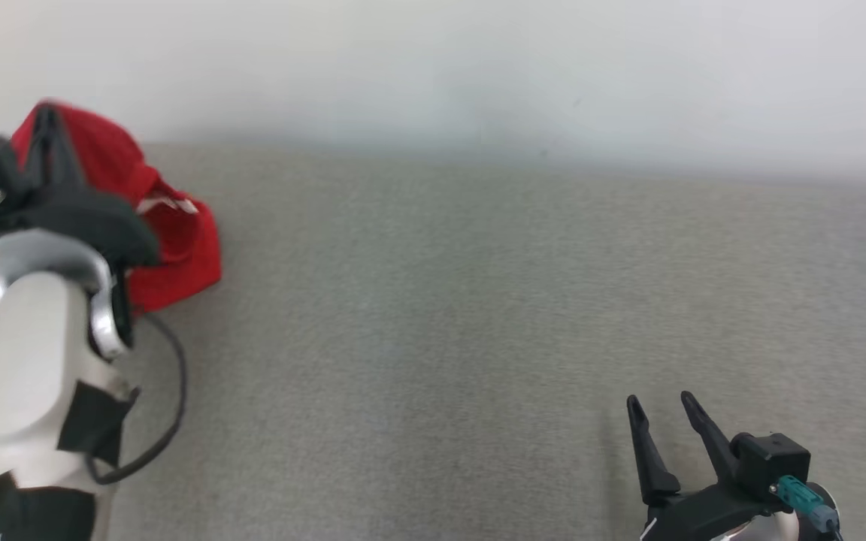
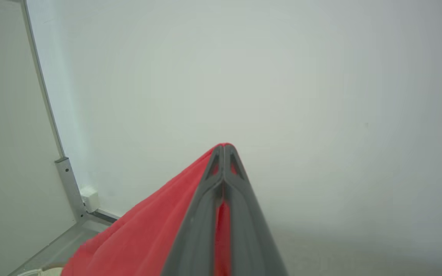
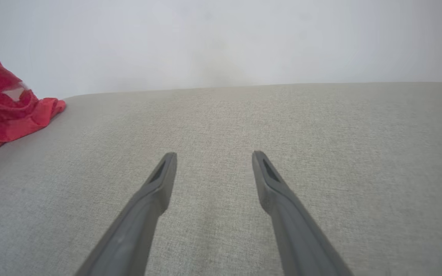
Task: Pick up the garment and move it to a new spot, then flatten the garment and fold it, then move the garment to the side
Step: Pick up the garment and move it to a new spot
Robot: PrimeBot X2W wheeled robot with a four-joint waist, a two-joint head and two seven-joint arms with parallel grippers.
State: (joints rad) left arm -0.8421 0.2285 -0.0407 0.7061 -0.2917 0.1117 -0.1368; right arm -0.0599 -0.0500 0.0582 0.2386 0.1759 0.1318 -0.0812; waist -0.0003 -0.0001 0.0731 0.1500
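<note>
Closest to me, the right claw (image 1: 660,398) sits by the front right edge of the grey surface (image 1: 478,338), fingers spread wide, nothing in them. There's loads of bare room across the middle. Over at the far left edge, the left claw (image 2: 224,147) is clenched on a fold of the red shirt (image 1: 185,255), with cloth pinched right at the tips and the rest bunched and sagging onto the surface. Plain wall (image 1: 433,60) behind. Looks like the pick-and-move bit to me, so I'd lift high enough that the trailing hem clears, swing slowly to the open middle, and not loosen that pinch until it's draped down.
</note>
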